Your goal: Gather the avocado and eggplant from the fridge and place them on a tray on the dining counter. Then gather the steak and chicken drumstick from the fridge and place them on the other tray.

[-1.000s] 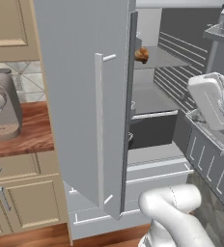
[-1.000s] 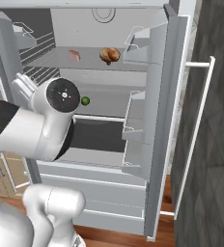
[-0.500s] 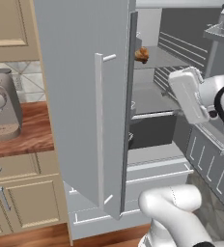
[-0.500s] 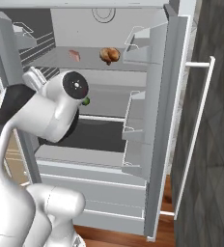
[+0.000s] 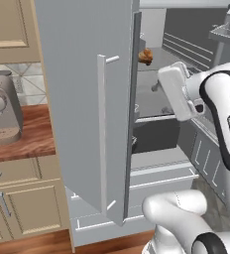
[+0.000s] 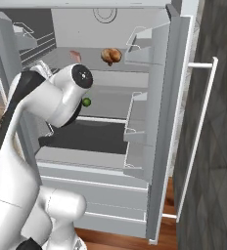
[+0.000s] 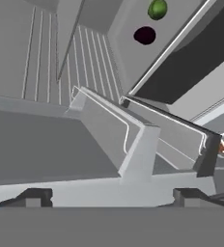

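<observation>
Since a second ago my arm has swung up and inward, from low beside the right door racks to in front of the open fridge (image 6: 105, 29), so my forearm now covers part of the middle shelf in the right base view; the cabinets, doors and food have stayed where they were. My hand (image 7: 111, 195) is spread wide and grips nothing, its two dark square fingertips (image 7: 34, 197) standing far apart over a smooth grey door bin (image 7: 133, 140) with a thin wire rail. The avocado (image 7: 157, 8), a glossy green oval, lies on the pale flat middle shelf, and just beside it sits the eggplant (image 7: 144, 35), a dark, almost black rounded blob; both are well beyond my fingertips. The avocado also peeks out green just past my elbow in the right base view. On the upper shelf lie the steak (image 6: 75, 55), a flat pinkish-red slab, and near it the chicken drumstick (image 6: 110, 55), a lumpy golden-brown piece. The left fridge door (image 5: 82, 99) is a plain matte grey panel with a long straight bar handle (image 5: 101, 134). To its left a rounded metallic coffee machine (image 5: 4, 114) stands on a reddish wood worktop (image 5: 23, 149) above beige panelled cabinets (image 5: 23, 213).
</observation>
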You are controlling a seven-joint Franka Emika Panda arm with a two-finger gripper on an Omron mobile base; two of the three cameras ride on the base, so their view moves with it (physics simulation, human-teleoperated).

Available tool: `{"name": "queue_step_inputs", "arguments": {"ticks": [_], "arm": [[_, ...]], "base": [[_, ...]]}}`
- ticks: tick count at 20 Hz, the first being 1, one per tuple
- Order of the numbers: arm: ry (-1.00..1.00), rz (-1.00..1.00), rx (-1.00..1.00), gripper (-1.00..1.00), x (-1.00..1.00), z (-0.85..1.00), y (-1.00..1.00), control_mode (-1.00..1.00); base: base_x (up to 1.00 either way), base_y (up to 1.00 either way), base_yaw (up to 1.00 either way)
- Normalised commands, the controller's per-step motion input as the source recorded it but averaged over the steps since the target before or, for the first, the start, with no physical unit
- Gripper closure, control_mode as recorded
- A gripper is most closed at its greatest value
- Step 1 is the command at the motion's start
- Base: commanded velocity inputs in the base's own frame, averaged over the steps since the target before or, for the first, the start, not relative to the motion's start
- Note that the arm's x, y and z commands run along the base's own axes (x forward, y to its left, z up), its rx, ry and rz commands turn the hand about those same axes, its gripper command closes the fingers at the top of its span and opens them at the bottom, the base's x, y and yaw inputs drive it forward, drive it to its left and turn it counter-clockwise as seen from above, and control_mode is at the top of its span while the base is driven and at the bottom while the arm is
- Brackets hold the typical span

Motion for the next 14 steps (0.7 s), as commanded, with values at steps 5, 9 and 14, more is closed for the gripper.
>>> {"name": "queue_step_inputs", "arguments": {"ticks": [5, 9, 14], "arm": [[0.08, 0.03, 0.05, -1.00, 0.46, -0.01, 0.28, -1.00], [0.05, 0.01, 0.03, -1.00, 0.46, -0.02, 0.34, -1.00], [0.03, 0.02, 0.04, -1.00, 0.34, 0.00, 0.22, -1.00]], "base": [[0.00, 0.00, 0.00], [0.00, 0.00, 0.00], [0.00, 0.00, 0.00]]}}
